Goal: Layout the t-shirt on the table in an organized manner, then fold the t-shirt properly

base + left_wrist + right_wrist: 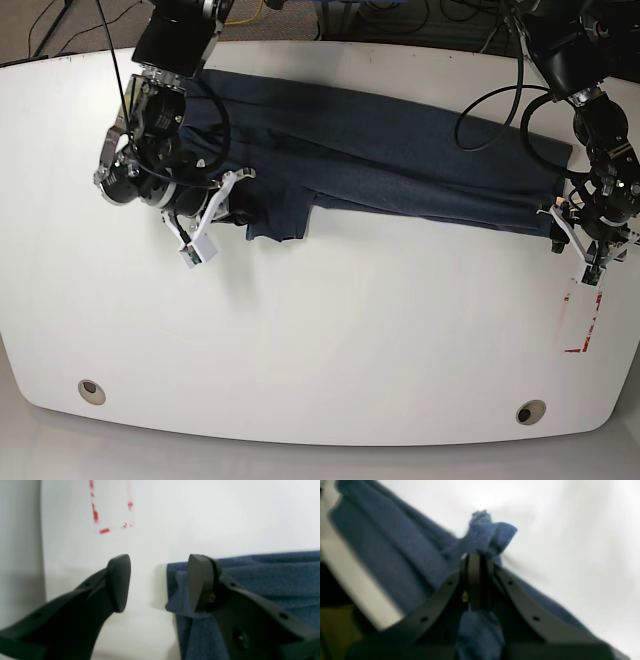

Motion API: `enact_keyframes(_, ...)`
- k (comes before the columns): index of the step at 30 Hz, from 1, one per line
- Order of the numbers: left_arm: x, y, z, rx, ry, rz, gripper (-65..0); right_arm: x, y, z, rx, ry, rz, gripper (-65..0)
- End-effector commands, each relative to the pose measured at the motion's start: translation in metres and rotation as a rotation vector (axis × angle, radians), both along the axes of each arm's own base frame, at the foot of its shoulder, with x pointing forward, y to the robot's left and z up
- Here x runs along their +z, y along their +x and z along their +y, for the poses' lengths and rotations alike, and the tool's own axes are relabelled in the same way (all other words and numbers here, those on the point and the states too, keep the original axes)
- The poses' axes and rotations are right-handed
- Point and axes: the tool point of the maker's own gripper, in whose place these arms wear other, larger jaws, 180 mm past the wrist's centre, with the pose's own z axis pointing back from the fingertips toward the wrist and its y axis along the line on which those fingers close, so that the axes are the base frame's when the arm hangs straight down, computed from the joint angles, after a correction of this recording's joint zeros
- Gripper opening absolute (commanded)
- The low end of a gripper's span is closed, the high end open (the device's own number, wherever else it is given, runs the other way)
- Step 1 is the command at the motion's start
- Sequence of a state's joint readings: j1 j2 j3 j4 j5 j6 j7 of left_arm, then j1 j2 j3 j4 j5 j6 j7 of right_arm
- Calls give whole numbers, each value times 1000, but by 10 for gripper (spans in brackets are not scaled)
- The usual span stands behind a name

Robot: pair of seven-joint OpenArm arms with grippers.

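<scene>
The dark navy t-shirt (400, 150) lies stretched in a long wrinkled band across the far part of the white table (350, 330). My right gripper (235, 203) is shut on a bunched bit of the shirt's near-left edge; in the right wrist view the fabric (490, 532) sticks out past the closed gripper (475, 557). My left gripper (562, 228) is open at the shirt's right end. In the left wrist view, the left gripper (158, 583) hovers with one finger over bare table (200, 517) and the other over a fold of the shirt (262, 580).
A red-taped rectangle mark (580, 320) (100, 517) lies just beyond the left gripper near the table's right edge. Two grey grommet holes (91, 391) (531, 412) sit near the front edge. Cables hang behind the table. The table's edge (357, 580) shows beside the right gripper.
</scene>
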State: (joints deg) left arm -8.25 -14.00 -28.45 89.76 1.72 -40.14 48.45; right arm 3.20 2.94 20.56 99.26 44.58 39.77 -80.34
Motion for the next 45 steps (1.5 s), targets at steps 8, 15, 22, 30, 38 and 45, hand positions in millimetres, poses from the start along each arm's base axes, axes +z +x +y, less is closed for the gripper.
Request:
enact_keyframes(8, 16, 9, 4, -4, 11, -51, -311, 14, -38, 20, 151, 102, -18, -637)
enact_keyframes(15, 15, 8, 4, -4, 11, -49, -311, 2, -67, 31, 214, 137, 50, -636)
enact_keyframes(22, 15, 8, 4, -4, 12, -49, -311, -3, -81, 36, 258, 135, 82, -555)
enact_keyframes(30, 16, 8, 4, -5, 14, -51, -311, -2, -91, 27, 257, 159, 102, -111)
enact_keyframes(38, 19, 3, 3, -10, 29, -57, -311, 21, -94, 21, 263, 283, 79, -32)
enact_keyframes(45, 29, -9, -2, -25, 76, -66, -311, 18, -84, -8, 166, 229, 60, -119)
